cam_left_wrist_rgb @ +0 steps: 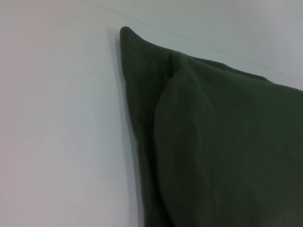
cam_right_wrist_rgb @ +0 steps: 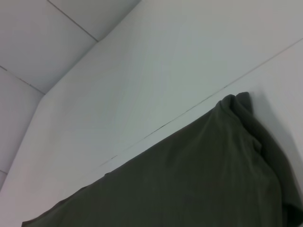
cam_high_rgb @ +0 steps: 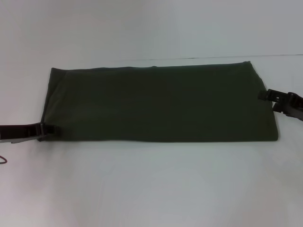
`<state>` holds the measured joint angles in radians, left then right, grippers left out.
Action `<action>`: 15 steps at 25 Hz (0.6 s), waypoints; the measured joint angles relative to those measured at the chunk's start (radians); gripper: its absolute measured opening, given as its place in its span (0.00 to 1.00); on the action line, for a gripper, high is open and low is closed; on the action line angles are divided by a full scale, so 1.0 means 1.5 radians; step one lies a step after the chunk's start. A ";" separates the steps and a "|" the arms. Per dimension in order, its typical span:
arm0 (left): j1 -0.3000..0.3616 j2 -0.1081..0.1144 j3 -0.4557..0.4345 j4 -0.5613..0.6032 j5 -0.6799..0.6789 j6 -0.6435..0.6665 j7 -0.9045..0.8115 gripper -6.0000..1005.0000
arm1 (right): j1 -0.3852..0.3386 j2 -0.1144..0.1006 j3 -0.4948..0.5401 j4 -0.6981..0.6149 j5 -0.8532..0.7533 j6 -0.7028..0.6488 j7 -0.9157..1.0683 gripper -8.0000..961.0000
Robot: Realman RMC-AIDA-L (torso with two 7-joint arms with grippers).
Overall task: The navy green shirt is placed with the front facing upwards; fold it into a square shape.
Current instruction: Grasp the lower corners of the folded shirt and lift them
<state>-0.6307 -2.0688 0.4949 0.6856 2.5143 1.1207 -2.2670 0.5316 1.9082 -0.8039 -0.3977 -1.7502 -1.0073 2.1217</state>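
The navy green shirt [cam_high_rgb: 161, 104] lies flat on the white table as a long folded rectangle, plain dark olive side up, with no lettering showing. My left gripper [cam_high_rgb: 49, 131] sits at the shirt's near-left corner, low on the table, and looks open, its tips astride the cloth edge. At the shirt's right edge, about halfway along it, my right gripper [cam_high_rgb: 269, 99] also looks open. The left wrist view shows a layered shirt [cam_left_wrist_rgb: 218, 142] corner. In the right wrist view the shirt [cam_right_wrist_rgb: 189, 189] has a bunched far corner.
The white table [cam_high_rgb: 151, 189] stretches wide in front of the shirt and behind it. A thin seam line [cam_high_rgb: 213, 58] runs across the surface just beyond the shirt's far edge. A bit of dark cable [cam_high_rgb: 4, 161] shows at the left border.
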 joint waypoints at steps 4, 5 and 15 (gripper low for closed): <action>0.000 0.001 0.000 0.001 0.000 0.000 -0.001 0.37 | 0.000 -0.004 -0.001 0.000 0.000 -0.005 0.004 0.92; 0.000 0.001 -0.001 0.001 0.000 0.000 -0.001 0.33 | 0.001 -0.005 -0.003 -0.001 -0.002 -0.006 0.008 0.92; -0.001 0.002 -0.002 0.004 0.000 0.006 0.000 0.09 | 0.051 -0.038 -0.004 -0.128 -0.246 -0.112 0.259 0.92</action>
<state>-0.6318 -2.0662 0.4926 0.6922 2.5143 1.1299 -2.2665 0.6085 1.8513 -0.8102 -0.5903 -2.1199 -1.1755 2.5103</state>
